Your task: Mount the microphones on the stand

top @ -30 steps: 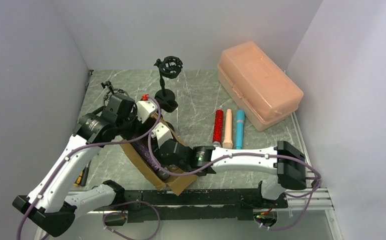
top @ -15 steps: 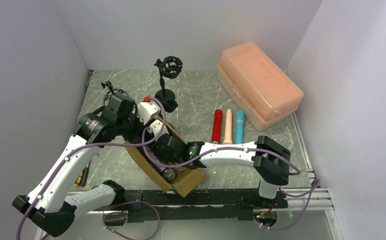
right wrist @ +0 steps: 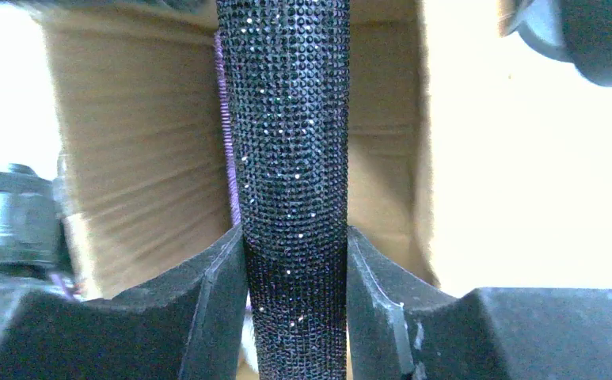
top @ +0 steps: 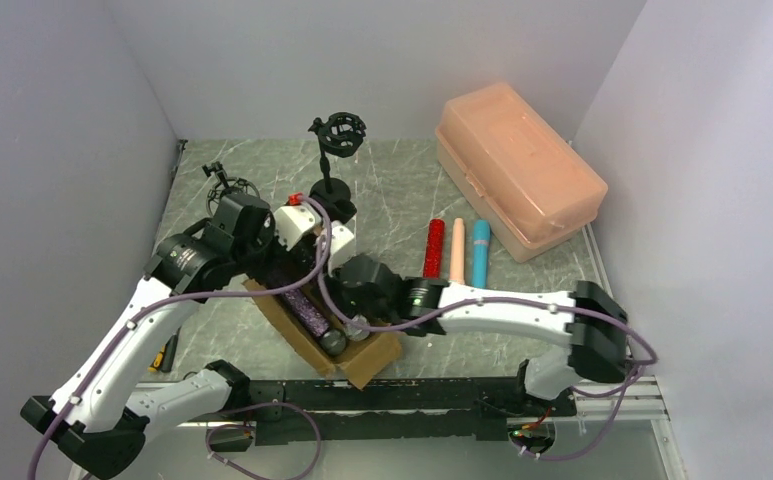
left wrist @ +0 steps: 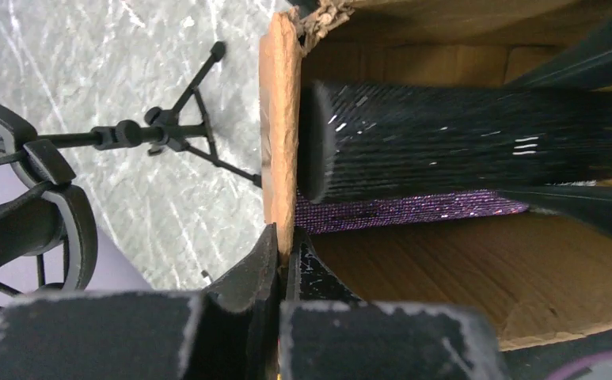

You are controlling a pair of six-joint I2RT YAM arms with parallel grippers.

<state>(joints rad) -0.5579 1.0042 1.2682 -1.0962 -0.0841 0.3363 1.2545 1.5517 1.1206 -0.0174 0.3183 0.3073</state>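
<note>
An open cardboard box lies at the table's near middle. It holds a glittery purple microphone and a black microphone side by side. My right gripper reaches into the box and is shut on the black microphone's body, a finger pressing each side. My left gripper is shut on the box's end wall. Red, peach and light blue microphones lie in a row on the table. A black stand with a shock mount rises behind the box.
A second, small tripod stand sits at the far left, also seen in the left wrist view as a tripod. A large pink plastic case fills the back right. Grey walls close in on three sides.
My right gripper has moved up and slightly back inside the box and its jaws have come in onto the black microphone. The left gripper still pinches the box wall.
</note>
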